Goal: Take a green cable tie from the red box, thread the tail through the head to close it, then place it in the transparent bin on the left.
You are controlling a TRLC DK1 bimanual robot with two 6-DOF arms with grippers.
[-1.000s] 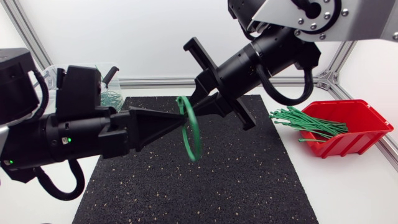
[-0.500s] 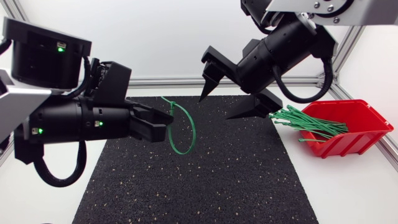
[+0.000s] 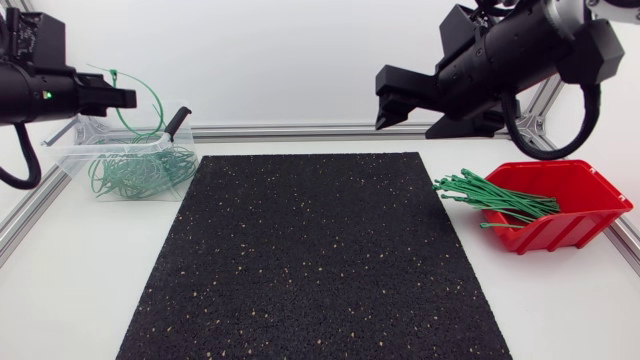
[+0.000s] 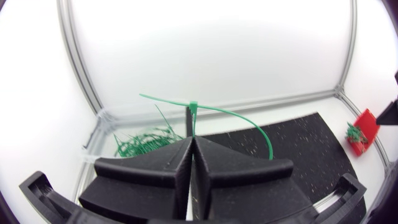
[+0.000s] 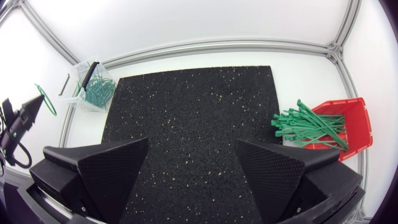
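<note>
My left gripper [image 3: 130, 98] is shut on a closed green cable tie [image 3: 152, 108], holding the loop above the transparent bin [image 3: 66, 158] at the far left. In the left wrist view the tie [image 4: 239, 113] arcs out from the pressed fingertips [image 4: 191, 142], its head uppermost, with the bin [image 4: 99, 132] below. Several looped ties [image 3: 135, 170] lie in the bin. My right gripper [image 3: 415, 115] hangs open and empty, high over the mat's far right edge. The red box [image 3: 585, 195] at the right holds a bundle of straight green ties [image 3: 495, 197].
A black speckled mat [image 3: 315, 260] covers the table's middle. A small black clip [image 3: 178, 122] sits on the bin's right rim. An aluminium frame rail [image 3: 300, 130] runs along the back edge. The right wrist view shows the mat [image 5: 193, 112] under the open fingers.
The right gripper let go of the tie, opened wide and drew back up to the right. The left arm swung left with the closed tie, from mid-mat to above the bin.
</note>
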